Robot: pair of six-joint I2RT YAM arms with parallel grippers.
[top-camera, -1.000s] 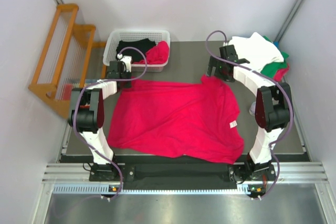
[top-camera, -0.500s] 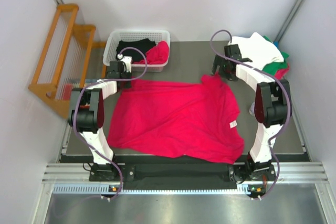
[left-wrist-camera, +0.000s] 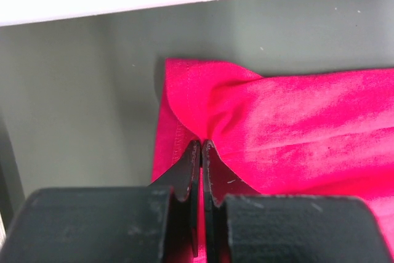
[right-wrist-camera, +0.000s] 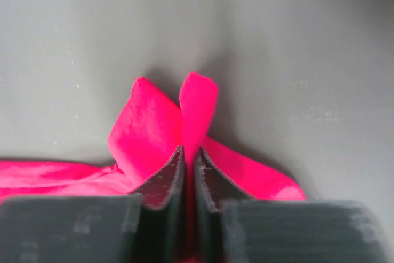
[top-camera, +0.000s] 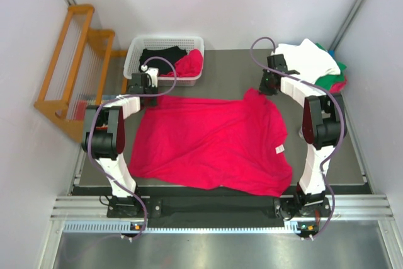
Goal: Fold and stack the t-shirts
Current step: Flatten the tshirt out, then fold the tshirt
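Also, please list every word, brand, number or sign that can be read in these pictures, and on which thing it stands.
No text can be read in any view.
White neck label on the red t-shirt: too small to read.
White basket, folded shirt stack, arms: no visible print.

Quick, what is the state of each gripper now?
Left gripper: shut on the red t-shirt.
Right gripper: shut on the same shirt.
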